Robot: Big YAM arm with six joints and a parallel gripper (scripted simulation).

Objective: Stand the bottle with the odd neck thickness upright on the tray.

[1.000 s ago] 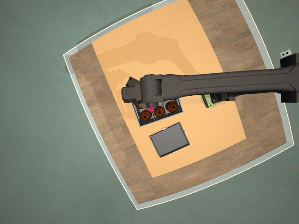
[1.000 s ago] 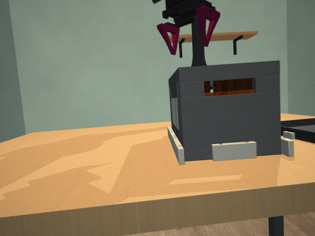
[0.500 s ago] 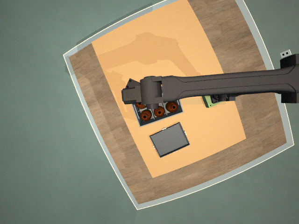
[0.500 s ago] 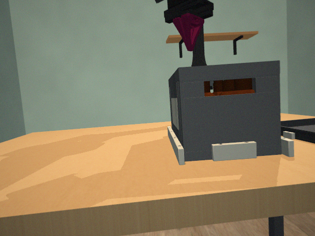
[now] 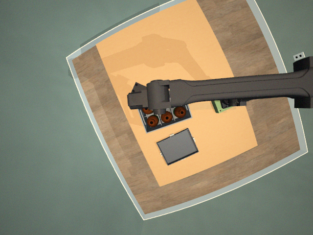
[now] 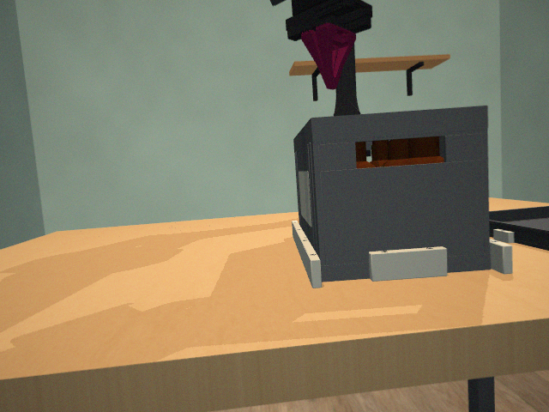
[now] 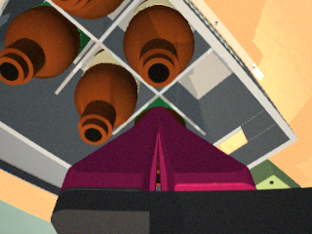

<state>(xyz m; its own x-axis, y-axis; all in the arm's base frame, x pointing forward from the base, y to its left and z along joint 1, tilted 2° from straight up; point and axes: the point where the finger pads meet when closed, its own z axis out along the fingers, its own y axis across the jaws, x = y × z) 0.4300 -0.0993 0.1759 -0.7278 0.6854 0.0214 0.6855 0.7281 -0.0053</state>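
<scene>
The dark grey crate [image 5: 165,117] stands on the orange mat, partly under my arm. Brown bottles stand in its cells: three show in the overhead view [image 5: 152,121] [image 5: 166,116] [image 5: 180,111], and a further one [image 5: 146,109] is half hidden by the wrist. My gripper [image 7: 158,116] [image 6: 330,84] with magenta fingers is shut and empty. It hangs above the crate's top, clear of the bottles. The flat grey tray [image 5: 177,146] lies empty in front of the crate.
Grey stop blocks [image 6: 407,262] sit around the crate's foot [image 6: 395,190]. The tray's edge shows at the right [image 6: 521,223]. A green base plate [image 5: 221,106] lies under the arm. A wall shelf [image 6: 368,63] hangs behind.
</scene>
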